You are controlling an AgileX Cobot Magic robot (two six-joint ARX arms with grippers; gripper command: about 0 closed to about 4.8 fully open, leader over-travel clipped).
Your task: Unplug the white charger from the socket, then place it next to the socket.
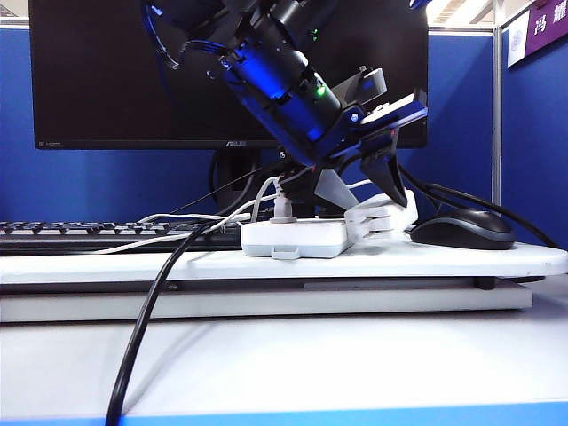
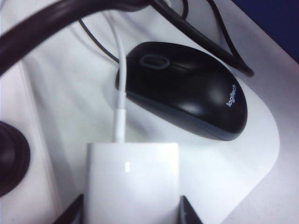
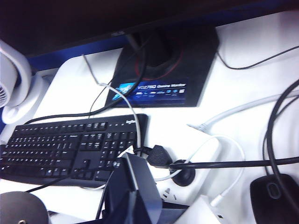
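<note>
A blue partition wall point(image 1: 98, 182) is seen behind the desk, with a purple sign point(image 1: 550, 25) and a white paper pinned at its upper right. A black monitor point(image 1: 106, 71) is set against it, its screen dark, on a black stand base point(image 3: 163, 70). A white raised board point(image 1: 266, 264) is laid on the pale desk top point(image 1: 293, 355), which is edged in blue at the front. Ceiling lights are glimpsed above the partition.

Left pincer point(image 1: 377, 222) grips white charger point(image 1: 399, 213) beside socket point(image 1: 297, 238); mouse point(image 1: 463, 229) right.
</note>
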